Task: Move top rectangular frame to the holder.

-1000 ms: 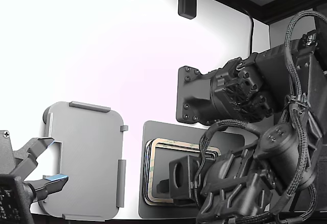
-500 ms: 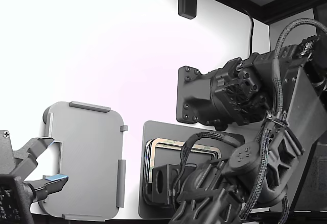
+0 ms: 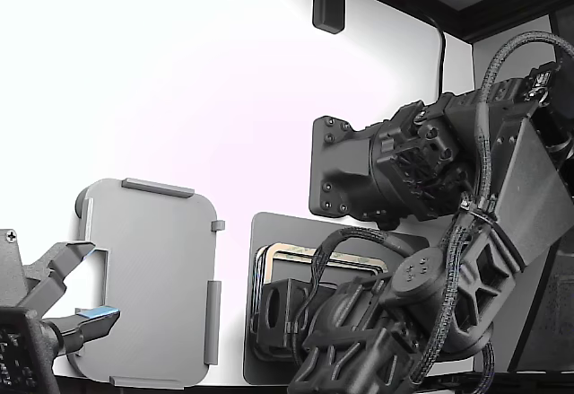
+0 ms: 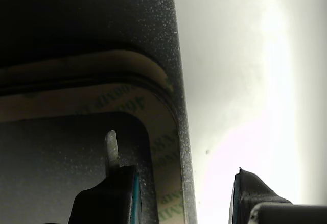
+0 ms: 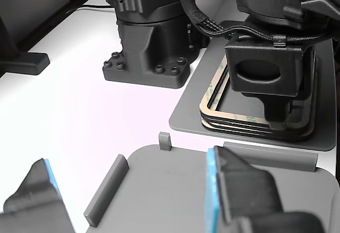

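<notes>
The gripper [image 4: 184,193] is spread open, straddling one side of the top frame [image 4: 166,147]. The frame lies on the stack on the mat [image 3: 269,232], beside the holder [image 3: 148,277].

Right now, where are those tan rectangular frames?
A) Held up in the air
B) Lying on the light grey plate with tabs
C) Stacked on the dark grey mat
C: the stack of frames rests on the dark mat; the tabbed holder lies bare.
</notes>
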Available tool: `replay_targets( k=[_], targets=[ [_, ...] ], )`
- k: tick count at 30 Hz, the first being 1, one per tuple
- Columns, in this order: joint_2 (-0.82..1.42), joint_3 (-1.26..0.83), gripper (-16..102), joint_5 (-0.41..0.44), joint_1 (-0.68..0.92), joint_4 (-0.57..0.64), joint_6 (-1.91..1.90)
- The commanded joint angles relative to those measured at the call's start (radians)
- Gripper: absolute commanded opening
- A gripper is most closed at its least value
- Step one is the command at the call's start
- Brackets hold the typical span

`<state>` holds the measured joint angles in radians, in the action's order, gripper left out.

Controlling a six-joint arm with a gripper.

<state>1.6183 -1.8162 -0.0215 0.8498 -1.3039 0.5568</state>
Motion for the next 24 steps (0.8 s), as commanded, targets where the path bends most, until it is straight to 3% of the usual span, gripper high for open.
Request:
replay_targets(
  k=[1, 24],
  targets=[
    [0.029, 0.018, 75, -0.008, -0.008, 0.002, 0.002],
    [0.040, -0.026, 60, -0.005, -0.008, 0.023, -0.012]
  ],
)
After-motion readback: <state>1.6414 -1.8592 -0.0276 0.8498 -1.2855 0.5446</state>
